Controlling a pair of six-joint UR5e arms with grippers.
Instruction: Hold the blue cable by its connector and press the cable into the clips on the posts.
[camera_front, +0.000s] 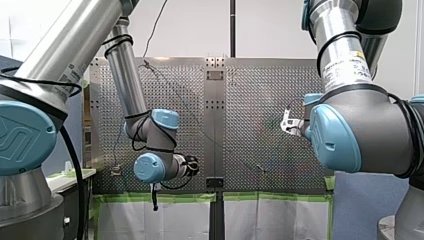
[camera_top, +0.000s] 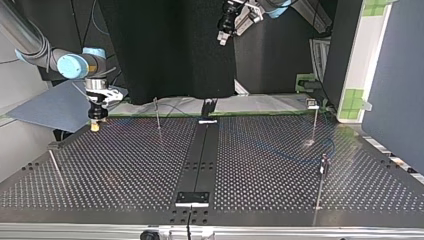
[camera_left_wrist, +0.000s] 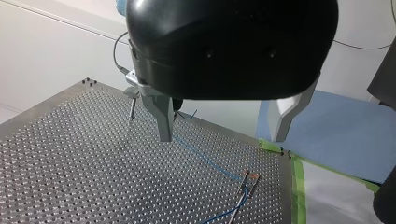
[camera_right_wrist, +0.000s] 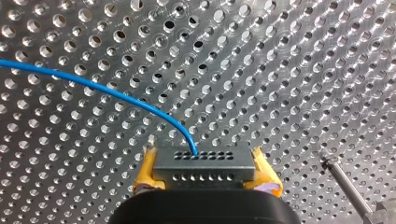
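My right claw is closed on the connector; the blue cable curves away from the connector over the worktop. My left claw hangs open and empty. Pressing it into the post beside the connector seems still to do

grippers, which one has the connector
My right gripper: its yellow pads clamp the grey connector, with the blue cable leaving it. My left gripper is open and holds nothing, above the table.
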